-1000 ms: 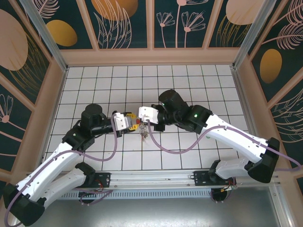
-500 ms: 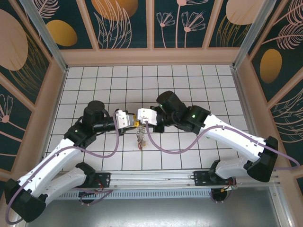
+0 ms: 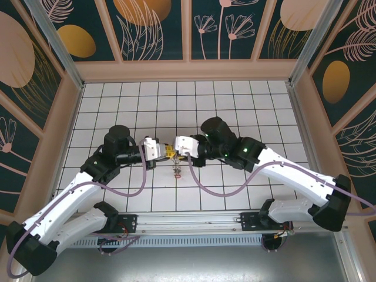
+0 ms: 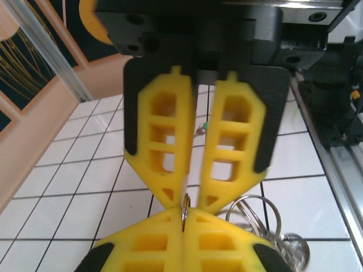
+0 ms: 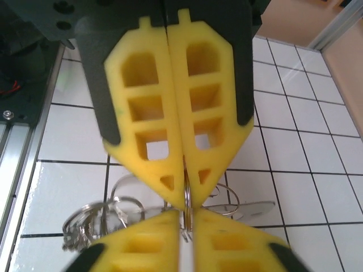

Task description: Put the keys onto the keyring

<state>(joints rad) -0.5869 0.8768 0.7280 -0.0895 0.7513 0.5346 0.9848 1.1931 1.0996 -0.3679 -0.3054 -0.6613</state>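
Observation:
My two grippers meet tip to tip above the middle of the tiled floor. A thin metal keyring (image 4: 185, 205) stands edge-on between them. The left gripper (image 4: 184, 214) (image 3: 168, 154) is shut on this keyring (image 5: 186, 199). Facing it, the right gripper (image 5: 186, 216) (image 3: 175, 151) has its yellow fingers slightly parted around the same ring, a narrow gap on either side. Below hangs a bunch of further metal rings (image 4: 256, 211) and keys (image 5: 250, 208). In the top view the bunch (image 3: 176, 171) dangles with a red bit in it.
White tiled floor (image 3: 235, 106) is bounded by peach walls (image 3: 188, 70) at the back and both sides. A metal rail (image 3: 188, 223) with the arm bases runs along the near edge. Purple cables (image 3: 205, 187) loop under each arm.
The left gripper's fingers have come together on the ring. The right gripper's fingers, shut before, have parted a little. The hanging bunch has shifted slightly and the right arm has moved a bit rightward.

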